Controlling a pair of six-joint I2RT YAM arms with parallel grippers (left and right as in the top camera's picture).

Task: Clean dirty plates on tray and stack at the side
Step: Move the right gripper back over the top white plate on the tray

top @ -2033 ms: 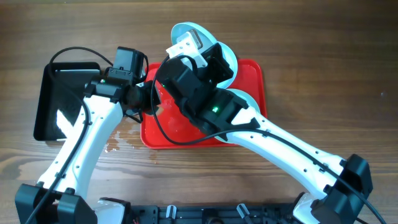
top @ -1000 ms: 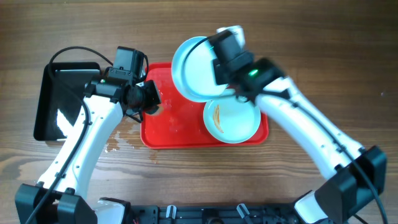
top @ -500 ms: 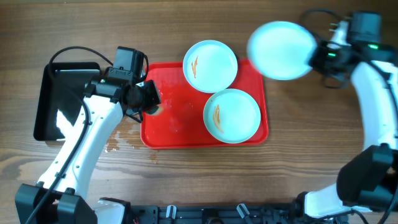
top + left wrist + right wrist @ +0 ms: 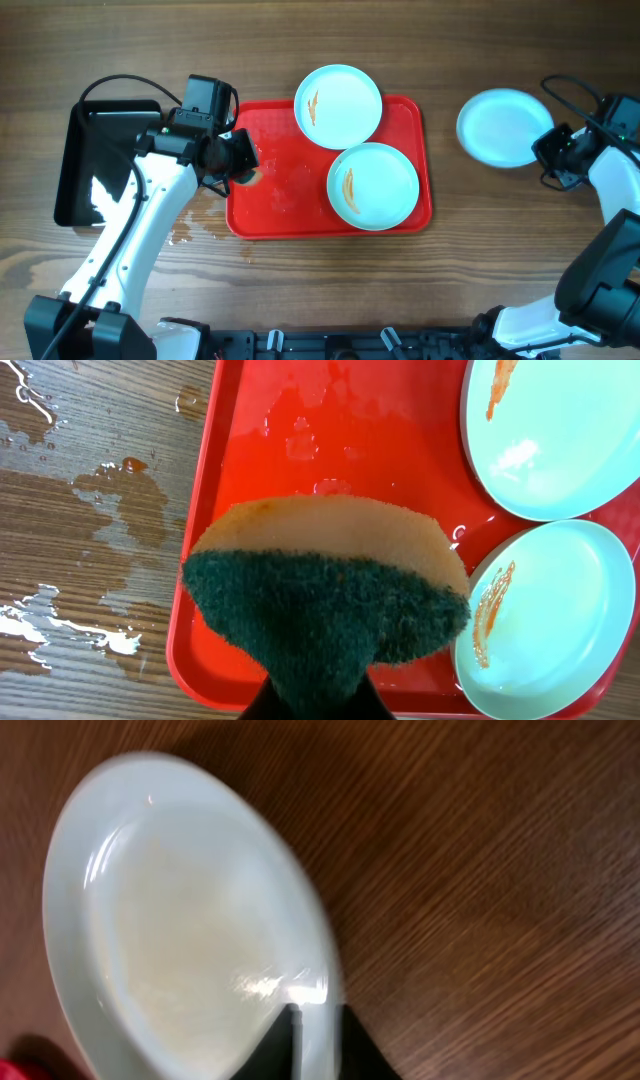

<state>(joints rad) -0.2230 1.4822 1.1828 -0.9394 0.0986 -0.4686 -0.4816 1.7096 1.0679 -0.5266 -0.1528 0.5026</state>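
Observation:
Two plates with orange-brown streaks lie on the red tray (image 4: 270,195): one (image 4: 338,105) at its far edge, one (image 4: 372,185) at its right front. In the left wrist view they show as a far plate (image 4: 560,440) and a near plate (image 4: 545,620). A third plate (image 4: 503,126), pale and without streaks, is held tilted just above the wood right of the tray. My right gripper (image 4: 548,150) sits at its right edge, and its fingers straddle the plate rim (image 4: 190,940). My left gripper (image 4: 245,165) hovers over the tray's left part, shut on a green and tan sponge (image 4: 325,590).
A glossy black tray (image 4: 75,170) stands at the far left. Water puddles (image 4: 190,225) lie on the wood by the red tray's left edge, and the tray floor (image 4: 330,450) is wet.
My right arm lifted the third plate off the tray, swung it to the right and lowered it close above the wood. The left arm and sponge have not moved.

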